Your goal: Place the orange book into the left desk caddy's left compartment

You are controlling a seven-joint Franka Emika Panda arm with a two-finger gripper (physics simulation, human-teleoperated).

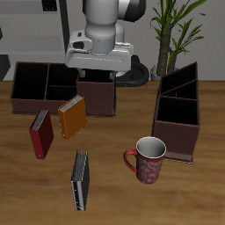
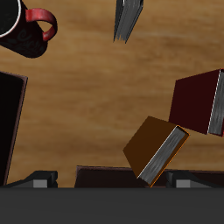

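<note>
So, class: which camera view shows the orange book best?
The exterior view: the whole orange book shows, standing beside the red book. The wrist view shows the orange book closer, with its page edges.

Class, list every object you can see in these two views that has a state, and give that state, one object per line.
orange book: upright on the table, closed, not held
red book: upright on the table, closed
dark grey book: upright on the table, closed
mug: upright
left desk caddy: upright, compartments look empty
other caddy: upright, open-topped
hand: holding nothing; open
</note>
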